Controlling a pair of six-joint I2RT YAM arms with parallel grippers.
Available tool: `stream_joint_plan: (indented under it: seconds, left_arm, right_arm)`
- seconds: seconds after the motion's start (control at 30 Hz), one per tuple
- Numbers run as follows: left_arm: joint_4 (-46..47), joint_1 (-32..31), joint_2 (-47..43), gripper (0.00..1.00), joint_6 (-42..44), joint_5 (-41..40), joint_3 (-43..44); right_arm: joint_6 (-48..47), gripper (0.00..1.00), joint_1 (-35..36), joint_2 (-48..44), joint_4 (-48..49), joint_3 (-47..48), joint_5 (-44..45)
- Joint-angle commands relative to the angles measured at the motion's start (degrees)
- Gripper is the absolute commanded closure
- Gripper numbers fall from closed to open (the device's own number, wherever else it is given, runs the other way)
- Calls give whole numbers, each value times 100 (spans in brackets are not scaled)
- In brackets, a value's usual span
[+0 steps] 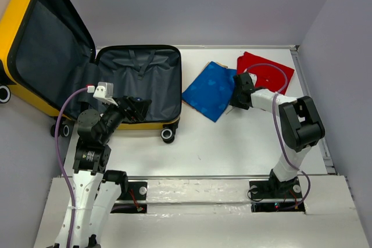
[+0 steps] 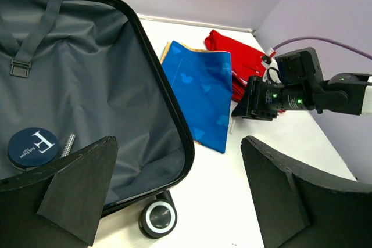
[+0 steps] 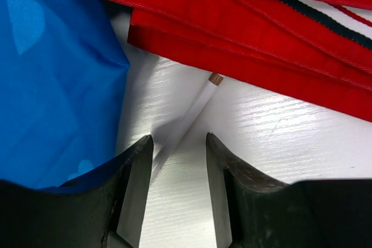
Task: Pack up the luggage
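the left fingers (image 2: 78, 181) are hanging spread wide over the near rim of the open yellow suitcase (image 1: 152, 76), which is lying on the desk's (image 1: 232, 143) left side, lid leaning up, a round navy tin (image 2: 33, 146) inside. further right, the right fingers (image 3: 131, 201) are sitting parted, clasping nothing, at a thin clear stick (image 3: 187, 111) between the blue cloth (image 1: 210, 90) and the red cloth (image 1: 268, 71).

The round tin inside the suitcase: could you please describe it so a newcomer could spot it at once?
Find the open yellow suitcase at the table's left. On its grey lining, near the left arm's fingers, lies a round dark-blue tin. Its white letter F sets it apart from the small ribbed metal piece beside it.
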Motion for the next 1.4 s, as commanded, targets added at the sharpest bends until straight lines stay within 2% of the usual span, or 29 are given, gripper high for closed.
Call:
stream_joint_plan:
  seconds: [0.0, 0.03, 0.07, 0.13, 0.17, 0.23, 0.33, 0.37, 0.47, 0.63, 0.8, 0.93, 1.0, 1.03, 1.07, 1.1, 1.13, 1.2, 1.23, 1.3, 1.37]
  left_arm:
    - [134, -40, -33, 1, 5, 91, 201]
    - [134, -31, -33, 1, 14, 91, 201]
    - [134, -31, -42, 1, 14, 91, 193]
    - [134, -31, -51, 1, 14, 91, 201]
    - [134, -31, -51, 1, 14, 91, 193]
    - [134, -31, -51, 1, 14, 82, 193]
    - [142, -31, -77, 1, 5, 91, 193]
    - [142, -31, -77, 1, 5, 91, 193]
    - [134, -40, -86, 1, 5, 82, 184]
    - [134, -31, -86, 1, 5, 99, 193]
    - [142, -31, -86, 1, -4, 91, 201]
    - [142, -22, -77, 1, -4, 64, 193]
    - [142, -14, -69, 1, -4, 64, 193]
    - [142, -5, -68, 1, -4, 55, 193]
    - [134, 4, -68, 1, -4, 47, 193]
    - [125, 13, -77, 1, -4, 47, 184]
    - [116, 13, -77, 1, 5, 21, 184]
    - [64, 13, -95, 1, 31, -6, 201]
    - [63, 13, -95, 1, 40, -15, 201]
    - [46, 13, -104, 1, 40, 11, 201]
    - [63, -13, -104, 1, 31, 29, 210]
  right_arm:
    - [-88, 55, -31, 185, -160, 183, 104]
    - [-97, 59, -31, 203, -169, 140, 113]
    - [-123, 70, -31, 185, -195, 52, 113]
    - [-141, 81, -31, 89, -248, -158, 139]
    - [-167, 90, -31, -77, -240, -247, 165]
    - [-185, 90, -31, -236, -248, -414, 122]
    - [-229, 71, -31, -403, -248, -643, 95]
    - [-246, 69, -31, -430, -240, -713, 52]
    - [-290, 93, -31, -631, -135, -853, -133]
    - [-361, 93, 109, -1676, 278, -1170, -563]
    - [-28, 93, 908, -2582, 612, -978, -1205]
    - [219, 93, 1690, -2198, 1061, -22, -1775]
    - [290, 93, 2183, -1760, 1228, 936, -1987]
    - [325, 93, 2323, -1200, 1254, 1296, -2249]
    - [377, 91, 2542, -655, 1254, 1978, -2382]
    - [404, 80, 2544, -650, 1246, 2254, -2453]
    - [413, 65, 2614, -232, 1220, 2475, -2549]
    - [361, 34, 2615, -44, 1167, 2653, -2813]
    - [308, 31, 2615, -104, 1167, 2540, -2562]
    - [220, 30, 2615, -297, 1149, 2180, -2237]
    - [211, 34, 2423, -691, 1149, 1495, -1824]
